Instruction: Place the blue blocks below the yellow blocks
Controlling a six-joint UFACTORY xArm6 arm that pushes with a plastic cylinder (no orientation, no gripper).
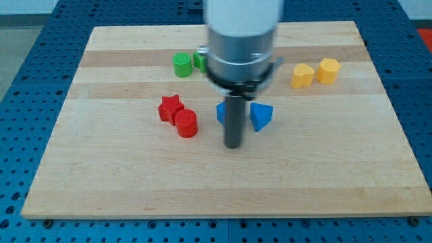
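Note:
My tip (233,144) rests on the board just below and between two blue blocks. One blue block (221,113) is half hidden behind the rod at its left, shape unclear. A blue triangle (260,116) lies just right of the rod. Two yellow blocks sit at the view's upper right: a yellow heart-like block (302,75) and a yellow hexagon (329,70). The blue blocks lie left of and below the yellow ones.
A red star (170,107) and a red cylinder (185,123) touch each other left of the tip. A green cylinder (182,65) and a second green block (200,60), partly hidden by the arm, sit near the top. The wooden board (101,175) lies on a blue perforated table.

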